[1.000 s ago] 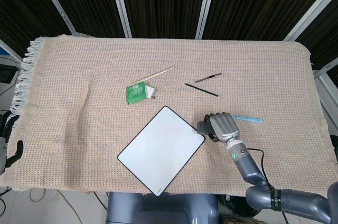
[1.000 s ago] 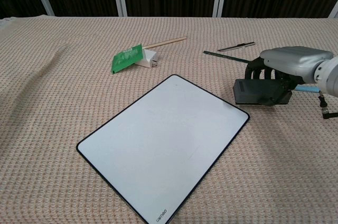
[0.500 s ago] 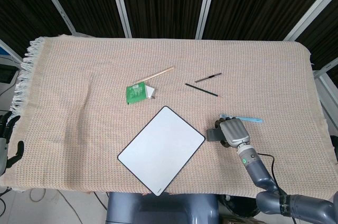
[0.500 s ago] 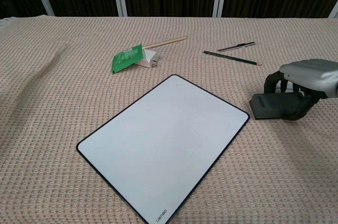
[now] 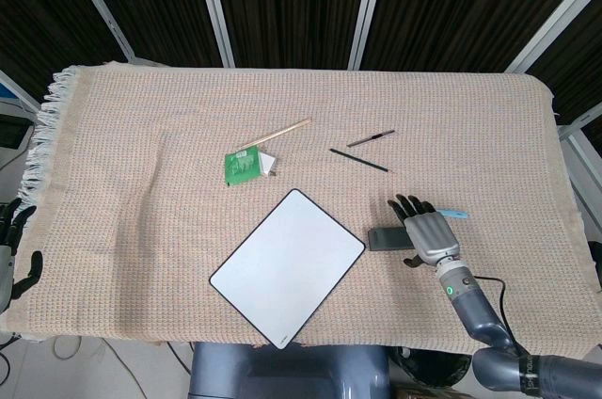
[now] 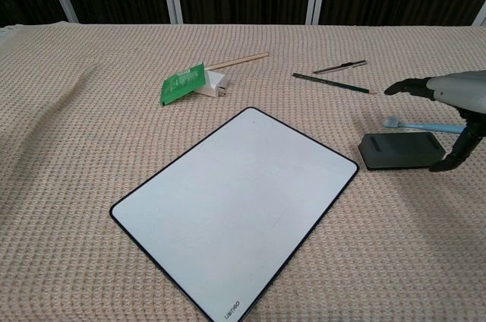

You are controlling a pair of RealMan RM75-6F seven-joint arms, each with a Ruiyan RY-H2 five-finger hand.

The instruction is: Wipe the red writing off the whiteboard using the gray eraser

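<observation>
Woven beige tablecloth (image 5: 141,135), blank whiteboard (image 5: 287,267), flat gray eraser (image 6: 401,150) beside it, right hand (image 5: 428,231) spread above

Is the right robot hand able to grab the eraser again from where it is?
Probably yes: the right robot hand hovers open beside the eraser, with nothing between them.

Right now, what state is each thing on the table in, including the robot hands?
Whiteboard: flat on the cloth, wiped clean, no red writing visible.
Eraser: lying released beside the board.
Right robot hand: open, fingers spread above the eraser.
Left robot hand: at the table's edge, holding nothing.
Green packet: leaning against a small white block.
</observation>
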